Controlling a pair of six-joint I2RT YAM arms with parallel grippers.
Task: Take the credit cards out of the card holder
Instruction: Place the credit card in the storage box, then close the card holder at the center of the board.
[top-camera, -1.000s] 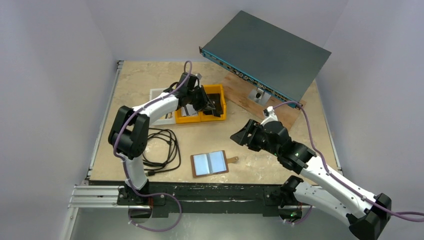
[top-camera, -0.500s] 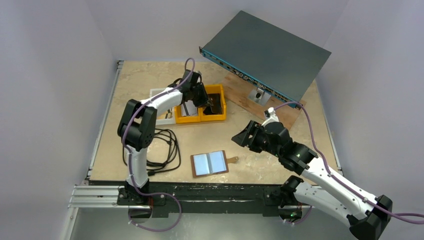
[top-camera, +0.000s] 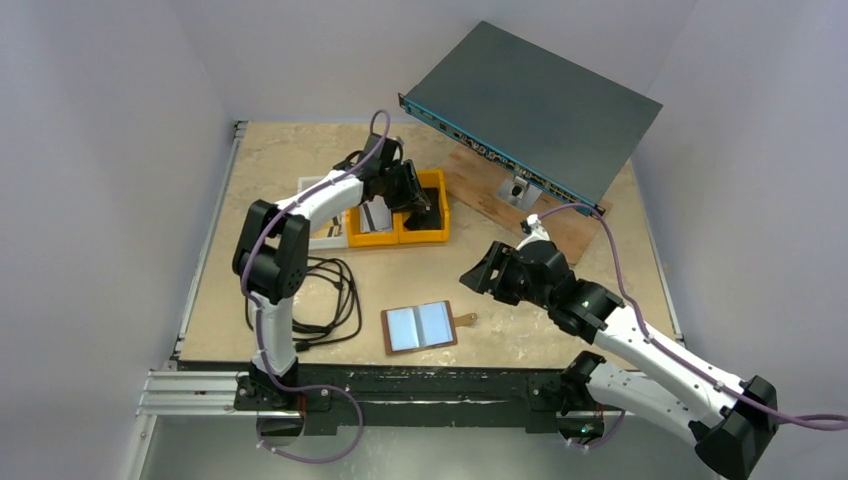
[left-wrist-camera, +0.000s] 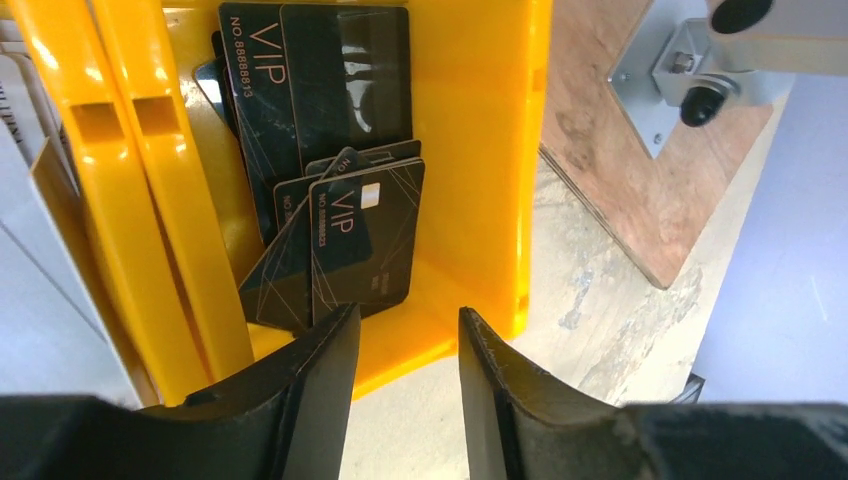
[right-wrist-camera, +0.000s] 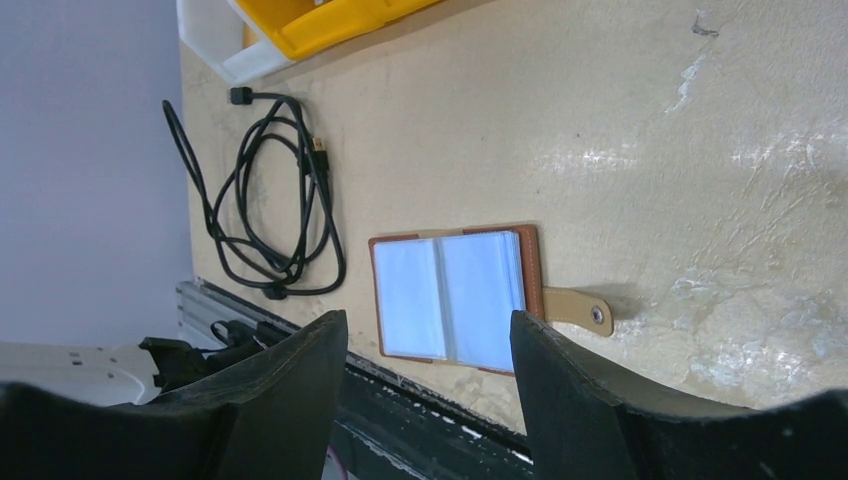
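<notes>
Over at the far side of the table (top-camera: 290, 150), the left gripper (left-wrist-camera: 405, 315) hangs just above the near wall of a yellow bin (left-wrist-camera: 480, 150). Its two black fingers (left-wrist-camera: 320, 390) stand a little apart and there is nothing between them. Below it, inside that bin, lie the credit cards (left-wrist-camera: 345, 240): a loose heap of black ones with "VIP" printed on them, overlapping each other, some leaning against the bin's left wall. A second yellow bin sits tight against this one, and a white bin (top-camera: 325, 238) stands on the other side of that.

The card holder (right-wrist-camera: 450, 297) lies spread open and flat near the front edge of the table, between the two arms. Its pale shiny pockets face up and its brown strap sticks out to the right. I can see no cards in the open pockets.

The right gripper (right-wrist-camera: 428, 320) hovers in the air to the right of the holder. Its fingers are spread wide and carry nothing.

A coiled black cable (top-camera: 325, 295) lies left of the holder. At the back, a flat grey equipment box (top-camera: 540, 100) sits tilted over a wooden board (top-camera: 480, 185).
</notes>
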